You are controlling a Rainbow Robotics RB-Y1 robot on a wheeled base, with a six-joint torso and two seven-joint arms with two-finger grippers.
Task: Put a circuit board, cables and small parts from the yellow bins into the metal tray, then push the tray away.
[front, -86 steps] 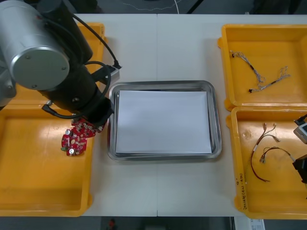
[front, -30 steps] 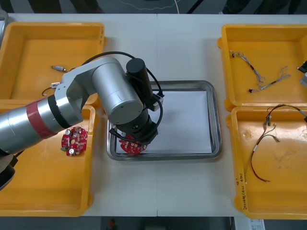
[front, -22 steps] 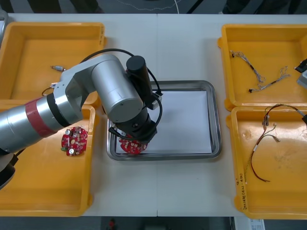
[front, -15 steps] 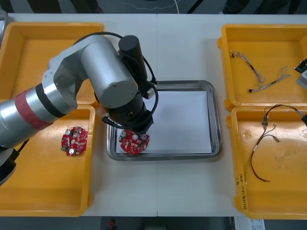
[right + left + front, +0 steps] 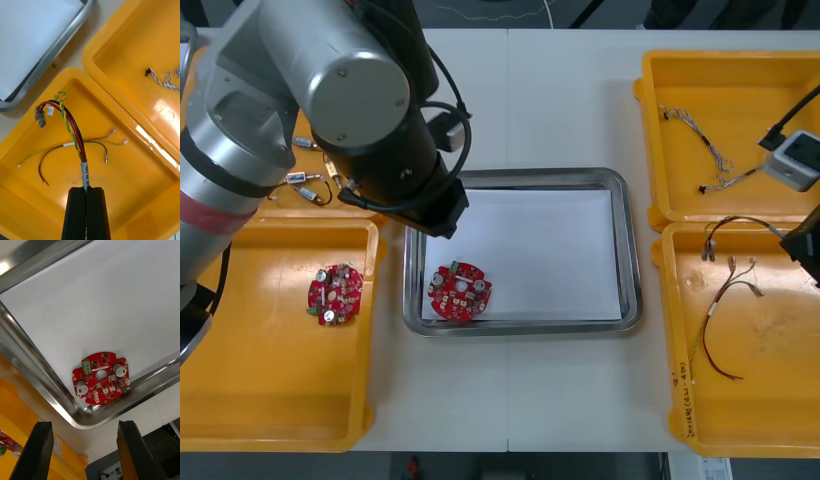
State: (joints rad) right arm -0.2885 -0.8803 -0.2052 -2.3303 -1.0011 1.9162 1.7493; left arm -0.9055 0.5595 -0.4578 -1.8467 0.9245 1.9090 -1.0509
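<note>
One limp cable point(image 5: 74, 132) hangs clamped in the right claw point(image 5: 86, 191) (light, best held by its sleeve); left claw point(image 5: 84, 423) gapes over the tray point(image 5: 632, 260).

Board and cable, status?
Left gripper open above tray corner, board lying in tray. Right gripper shut on cable, held over near right bin. Another cable loose in that bin.
</note>
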